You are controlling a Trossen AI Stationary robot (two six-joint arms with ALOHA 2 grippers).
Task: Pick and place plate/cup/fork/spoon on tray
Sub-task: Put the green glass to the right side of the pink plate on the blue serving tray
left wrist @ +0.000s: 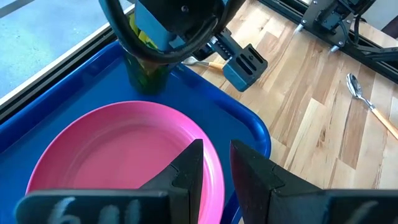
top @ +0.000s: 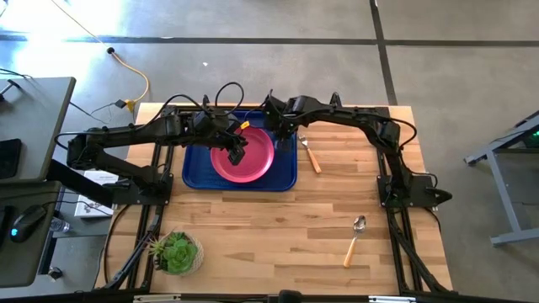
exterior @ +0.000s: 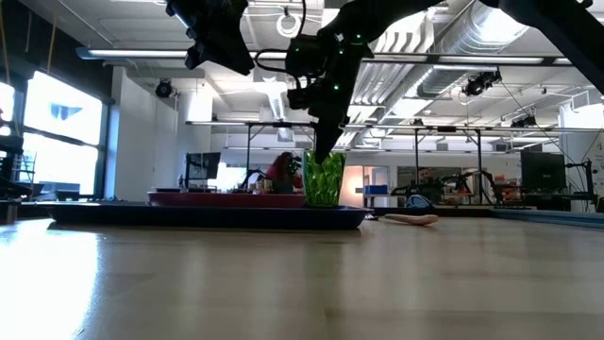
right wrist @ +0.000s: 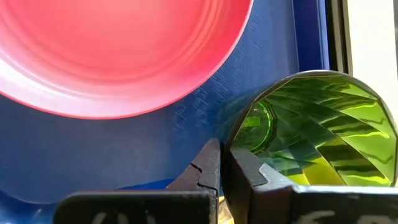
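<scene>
Plate and cup on tray; fork, spoon on table.
Left gripper (left wrist: pixel 214 165) narrowly open, empty, over round pink plastic plate (top: pixel 242 155) on dark-blue rectangular tray (top: pixel 195 172); right gripper (right wrist: pixel 222 163) pinches translucent green cup (right wrist: pixel 311 127) rim at tray's corner; orange-handled fork (top: pixel 310 155) beside tray, spoon (top: pixel 354 239) well apart.

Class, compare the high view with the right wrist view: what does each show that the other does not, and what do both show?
Only the high view shows the fork and spoon lying on the table outside the tray, the potted succulent, and the left pincer over the plate.

Only the right wrist view shows the right pincer gripping the cup's rim, one finger inside and one outside, and the cup's ribbed interior.

Both show the pink plate and the blue tray.
</scene>
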